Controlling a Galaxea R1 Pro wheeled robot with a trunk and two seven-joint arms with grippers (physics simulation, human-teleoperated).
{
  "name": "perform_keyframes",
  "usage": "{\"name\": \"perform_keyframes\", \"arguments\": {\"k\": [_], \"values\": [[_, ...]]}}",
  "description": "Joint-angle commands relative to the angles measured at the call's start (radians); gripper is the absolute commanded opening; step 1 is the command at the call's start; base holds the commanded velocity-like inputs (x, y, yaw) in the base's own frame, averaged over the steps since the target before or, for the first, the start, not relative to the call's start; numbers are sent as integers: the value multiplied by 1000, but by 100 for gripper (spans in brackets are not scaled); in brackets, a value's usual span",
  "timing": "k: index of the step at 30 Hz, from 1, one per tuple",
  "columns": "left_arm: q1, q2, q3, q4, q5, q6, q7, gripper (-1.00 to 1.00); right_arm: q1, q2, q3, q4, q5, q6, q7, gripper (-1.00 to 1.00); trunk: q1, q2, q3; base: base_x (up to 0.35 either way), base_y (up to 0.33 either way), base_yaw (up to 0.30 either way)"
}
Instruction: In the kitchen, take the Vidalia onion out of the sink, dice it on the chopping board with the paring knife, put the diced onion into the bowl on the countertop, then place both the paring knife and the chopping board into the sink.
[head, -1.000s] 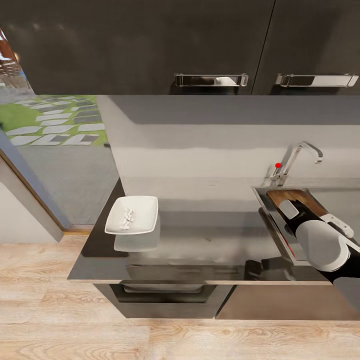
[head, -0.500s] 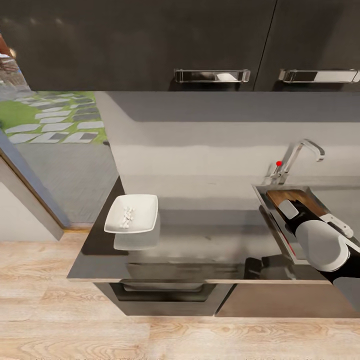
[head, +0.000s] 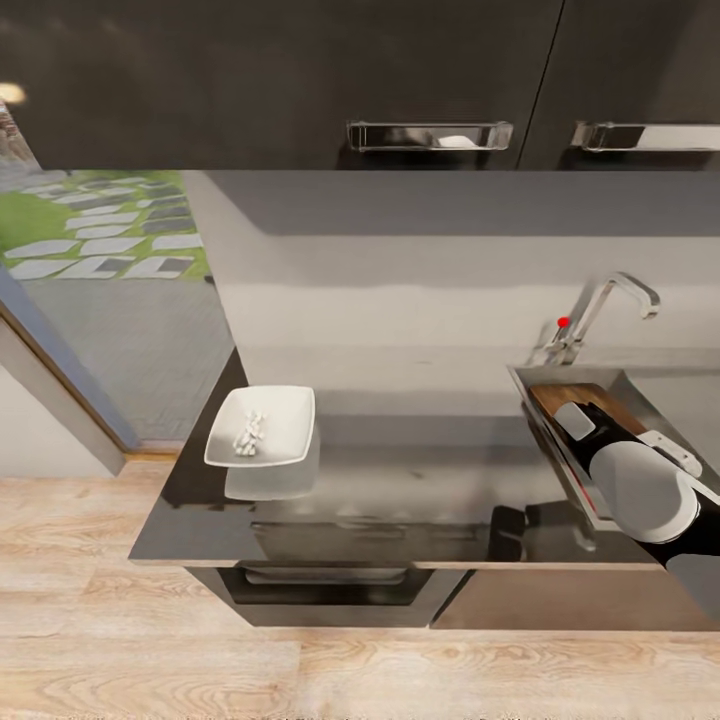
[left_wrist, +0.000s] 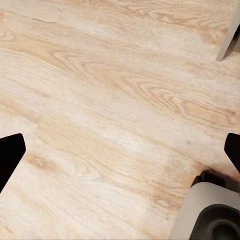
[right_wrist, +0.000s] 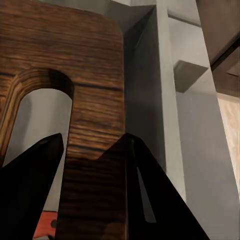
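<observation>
The white square bowl (head: 262, 427) stands at the left end of the grey countertop (head: 410, 480) and holds several pale diced onion pieces (head: 247, 433). On the right, my right arm (head: 640, 490) reaches down into the steel sink (head: 530, 392). The brown chopping board (head: 572, 393) leans tilted inside the basin. In the right wrist view, my right gripper (right_wrist: 92, 140) is shut on the chopping board (right_wrist: 95, 100), on the strip beside its slot handle. A bit of the paring knife's red-orange handle (right_wrist: 45, 226) shows below. My left gripper (left_wrist: 120, 150) hangs open over the wooden floor.
The chrome tap (head: 610, 300) with its red knob (head: 563, 322) rises behind the sink. Dark upper cabinets (head: 300, 80) hang over the counter. A doorway to a garden (head: 90, 230) opens at the left. The robot's base (left_wrist: 210, 215) sits on the floor beneath the left gripper.
The whole head view has shifted slightly, so the camera moved. My right arm stays in the sink on the board, and the bowl has not moved.
</observation>
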Motion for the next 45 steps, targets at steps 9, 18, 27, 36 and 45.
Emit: {"name": "perform_keyframes", "arguments": {"k": [9,18,27,36,45], "values": [[-2,0,8,4,-4,-7,-1,100,-1,1,5,0,-3,4,-3,-100,0,-2,-16,35,0,0],[-2,0,8,4,-4,43,-2,100,-1,-4,3,-1,-4,4,-4,-100,0,-2,-31,43,-10,0],[-2,0,8,4,-4,104,-4,100,-1,-20,3,-1,-21,4,-5,-100,0,-2,-45,42,-83,0],[-2,0,8,4,-4,106,-3,100,-1,-20,4,-1,-23,4,-5,-100,0,-2,-59,71,-41,0],[-2,0,8,4,-4,106,-3,100,-1,-19,4,-1,-23,4,-5,-100,0,-2,-73,8,-1,0]]}}
